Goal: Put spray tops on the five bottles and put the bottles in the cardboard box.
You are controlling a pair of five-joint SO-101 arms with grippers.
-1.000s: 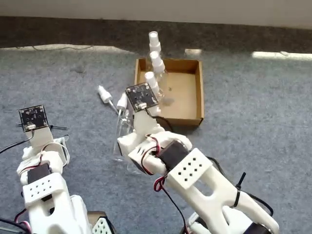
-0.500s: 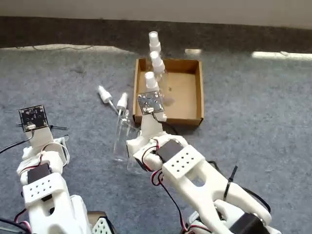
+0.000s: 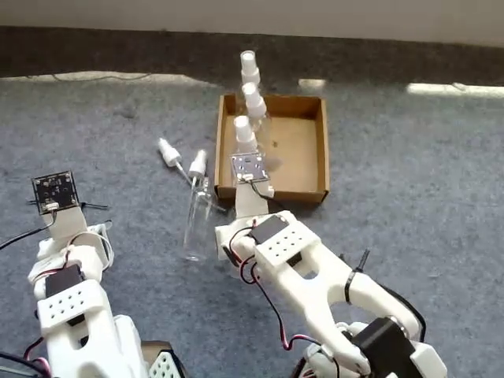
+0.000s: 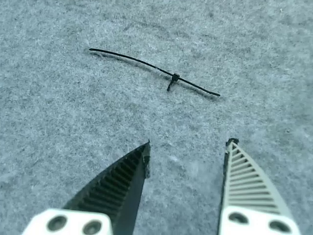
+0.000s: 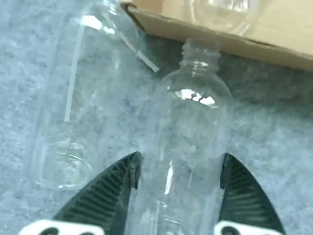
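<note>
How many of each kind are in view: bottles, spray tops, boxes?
Bottles: 5
Spray tops: 5
Cardboard box: 1
Total: 11

I see grey carpet (image 3: 425,197) everywhere, a darker band (image 3: 118,51) along its far edge, and above it perhaps a pale wall (image 3: 354,16)

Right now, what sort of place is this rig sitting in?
Probably an informal indoor test area, not a factory line: grey carpet-like surface, a plain cardboard box with capped bottles standing in it, a stray cable tie.
</note>
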